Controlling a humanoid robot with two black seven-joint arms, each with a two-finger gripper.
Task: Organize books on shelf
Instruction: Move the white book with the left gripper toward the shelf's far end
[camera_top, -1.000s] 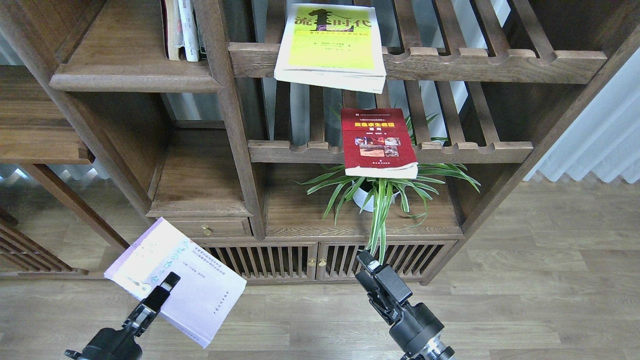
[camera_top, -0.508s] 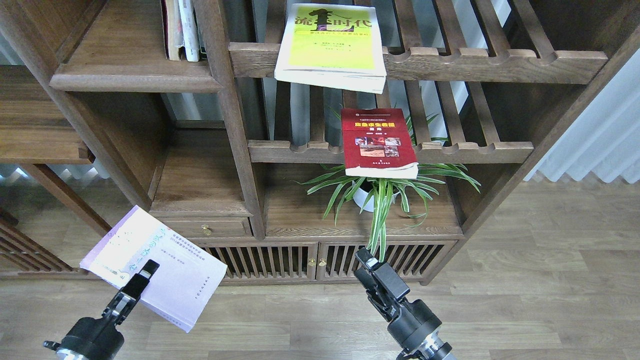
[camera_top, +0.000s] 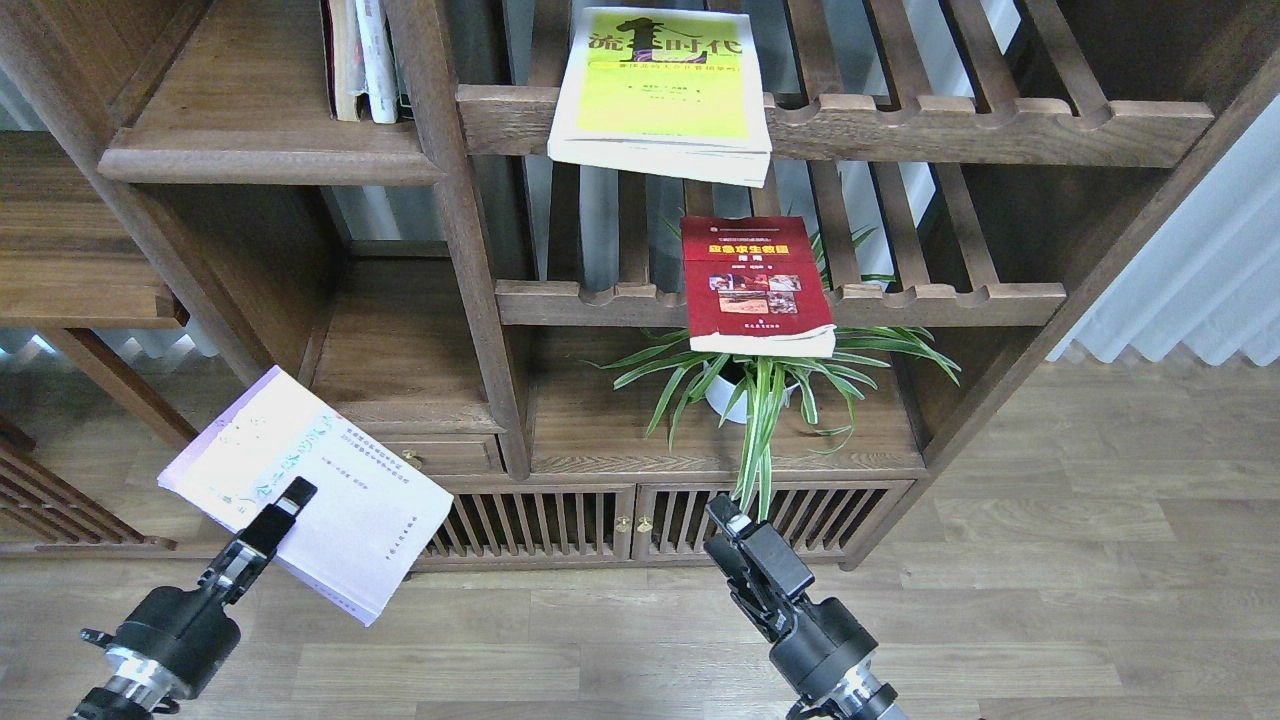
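My left gripper (camera_top: 290, 498) is shut on the pale lavender-white book (camera_top: 330, 500) and holds it flat in the air, low at the left, in front of the cabinet. The yellow-green book (camera_top: 662, 88) lies on the upper slatted rack. The dark red book (camera_top: 755, 285) lies on the lower slatted rack, overhanging its front rail. The solid brown shelf (camera_top: 260, 150) is at the upper left. My right gripper (camera_top: 725, 520) is low in the middle, empty, its fingers close together.
Thin cream and white-spined books (camera_top: 362, 60) stand at the right end of the solid shelf. A spider plant in a white pot (camera_top: 765, 385) sits under the red book. A small drawer (camera_top: 440, 455) and slatted cabinet doors (camera_top: 640, 520) are below. A white curtain (camera_top: 1190, 290) hangs at right.
My left arm has carried the lavender book to the left and slightly upward. My right gripper has barely shifted. The yellow-green and red books have not moved.
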